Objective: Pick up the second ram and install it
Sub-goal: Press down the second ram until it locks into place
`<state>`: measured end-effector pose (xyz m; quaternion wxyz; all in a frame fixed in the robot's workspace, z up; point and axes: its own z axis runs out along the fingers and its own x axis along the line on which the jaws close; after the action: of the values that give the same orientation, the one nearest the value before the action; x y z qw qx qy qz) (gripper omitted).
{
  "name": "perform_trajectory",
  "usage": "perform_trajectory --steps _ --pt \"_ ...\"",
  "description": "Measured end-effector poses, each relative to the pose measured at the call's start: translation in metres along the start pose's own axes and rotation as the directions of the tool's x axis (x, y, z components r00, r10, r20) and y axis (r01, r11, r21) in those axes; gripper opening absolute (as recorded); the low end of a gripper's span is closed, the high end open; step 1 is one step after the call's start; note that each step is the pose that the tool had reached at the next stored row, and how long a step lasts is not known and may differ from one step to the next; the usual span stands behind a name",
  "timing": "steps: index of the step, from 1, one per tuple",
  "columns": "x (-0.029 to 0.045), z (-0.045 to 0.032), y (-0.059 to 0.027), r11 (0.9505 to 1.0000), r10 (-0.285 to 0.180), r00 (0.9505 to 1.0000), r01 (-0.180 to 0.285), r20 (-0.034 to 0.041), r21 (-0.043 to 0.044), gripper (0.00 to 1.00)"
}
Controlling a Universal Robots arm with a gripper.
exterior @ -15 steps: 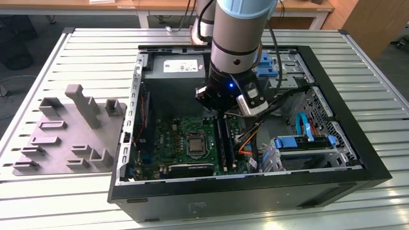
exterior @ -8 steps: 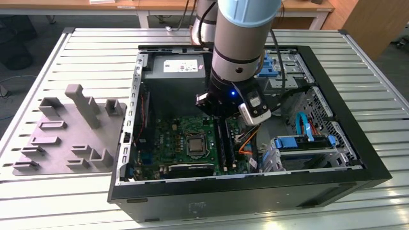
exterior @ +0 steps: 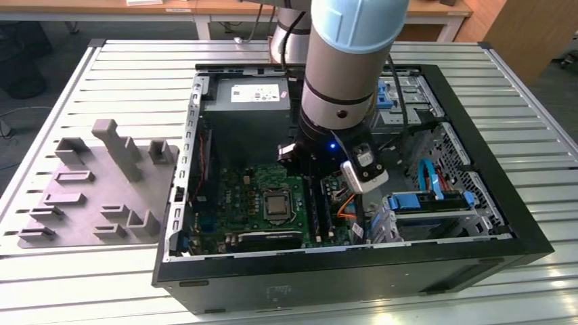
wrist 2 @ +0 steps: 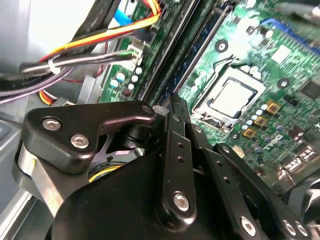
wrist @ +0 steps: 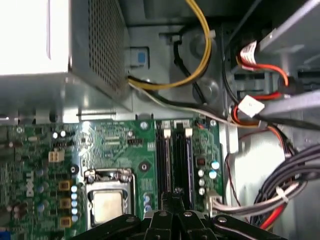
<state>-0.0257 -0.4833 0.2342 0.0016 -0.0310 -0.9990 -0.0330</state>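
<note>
My gripper [exterior: 307, 162] is down inside the open computer case [exterior: 470, 223], right over the black memory slots [exterior: 313, 203] beside the processor socket [exterior: 273, 203]. In both wrist views its black fingers stand together, tips [wrist: 176, 194] at the near end of the slots [wrist: 165, 155]. In the second wrist view a thin blue-green edge, the second ram [wrist 2: 195, 52], runs straight out from the fingertips [wrist 2: 172, 102] along a slot. I cannot tell how deep it sits in that slot.
The grey fixture block [exterior: 99, 189] with upright posts lies on the slatted table at the exterior view's left. Yellow, white and red cables [wrist: 200, 60] cross behind the slots. The power supply [exterior: 248, 108] and drive cage [exterior: 434, 203] flank the arm.
</note>
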Motion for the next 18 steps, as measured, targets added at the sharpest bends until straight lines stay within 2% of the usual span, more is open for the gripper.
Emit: perform_trajectory --steps 6,18 --pt "-0.0007 -0.0008 -0.0111 1.0000 0.000 1.0000 0.000 0.0000 0.0001 0.11" --pt "-0.0024 -0.0024 -0.0387 1.0000 0.000 1.0000 0.000 0.0000 0.0000 0.11"
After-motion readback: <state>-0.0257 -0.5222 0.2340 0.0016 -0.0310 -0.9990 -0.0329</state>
